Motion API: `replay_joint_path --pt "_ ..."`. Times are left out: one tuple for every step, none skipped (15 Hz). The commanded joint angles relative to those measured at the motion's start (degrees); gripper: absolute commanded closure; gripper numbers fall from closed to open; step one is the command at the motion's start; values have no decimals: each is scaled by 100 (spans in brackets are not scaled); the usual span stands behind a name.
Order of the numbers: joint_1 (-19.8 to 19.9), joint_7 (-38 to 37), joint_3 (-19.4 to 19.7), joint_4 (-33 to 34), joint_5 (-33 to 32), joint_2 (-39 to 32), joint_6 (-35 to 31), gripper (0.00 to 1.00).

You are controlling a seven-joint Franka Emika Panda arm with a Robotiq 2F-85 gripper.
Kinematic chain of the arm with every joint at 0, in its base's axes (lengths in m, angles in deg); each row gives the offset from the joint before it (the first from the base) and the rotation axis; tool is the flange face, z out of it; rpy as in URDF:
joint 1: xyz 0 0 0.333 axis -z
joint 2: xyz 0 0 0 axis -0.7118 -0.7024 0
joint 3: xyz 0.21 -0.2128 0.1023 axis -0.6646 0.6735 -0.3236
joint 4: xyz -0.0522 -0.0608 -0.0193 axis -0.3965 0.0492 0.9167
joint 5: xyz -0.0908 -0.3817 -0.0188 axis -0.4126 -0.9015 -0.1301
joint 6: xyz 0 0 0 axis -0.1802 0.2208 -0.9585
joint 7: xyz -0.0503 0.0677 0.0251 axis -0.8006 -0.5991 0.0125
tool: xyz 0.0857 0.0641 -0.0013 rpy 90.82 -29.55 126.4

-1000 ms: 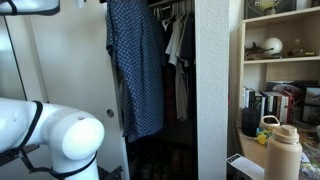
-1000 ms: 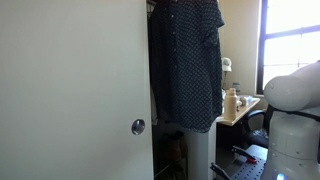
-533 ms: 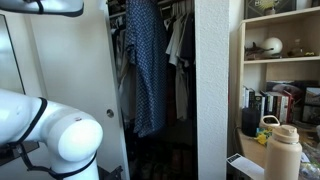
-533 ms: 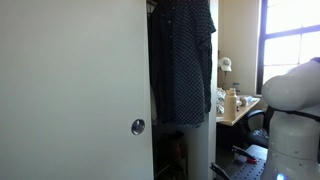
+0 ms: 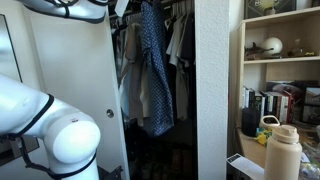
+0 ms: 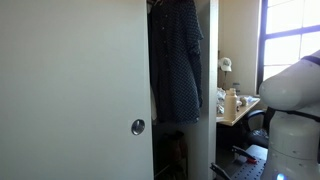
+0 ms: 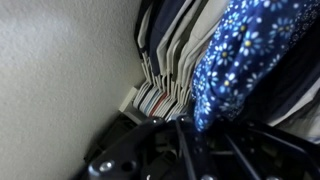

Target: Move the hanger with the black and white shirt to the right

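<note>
The black and white shirt [image 5: 152, 65] is dark navy with a small white print. It hangs in the open closet, turned edge-on, and also shows in an exterior view [image 6: 180, 60]. In the wrist view its fabric [image 7: 240, 50] runs down between my dark fingers. My gripper [image 7: 200, 128] is at the top of the shirt by the rail and looks shut on its hanger. The hanger itself is hidden by fabric. My arm [image 5: 75, 6] reaches in from the upper left.
Grey and white shirts [image 5: 180, 45] hang further along the rail, and several garments [image 7: 170, 60] are packed against the closet wall. The closet door [image 6: 70, 90] with a round knob stands open. A white post [image 5: 215, 90], shelves and a tan bottle [image 5: 283, 150] are nearby.
The shirt has swung and shifted deeper along the rail, turning from broadside to edge-on. My arm has moved further into the closet top with it.
</note>
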Motion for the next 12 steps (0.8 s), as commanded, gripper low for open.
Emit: replay_joint_path --pt "315 54 -136 529 -159 -604 -441 98" --pt "384 34 -185 655 -221 -750 -493 98" --pt "425 10 -224 778 -268 -901 -536 98" --pt "469 -18 -279 922 -316 -1054 -567 98" --pt "519 -50 -334 1058 -404 -1196 -596 98" --pt "550 -79 -402 1227 -488 -1352 -599 98" --pt "567 -108 -452 1383 -584 -1514 -603 98" --pt "589 -138 -532 1584 -694 -1683 -564 98" --pt "609 -197 -608 1767 -840 -1854 -548 98" --pt "596 -248 -650 1936 -970 -2032 -546 98" --pt "587 -312 -709 2122 -1131 -2210 -517 98" --pt "561 -367 -747 2284 -1285 -2386 -497 98"
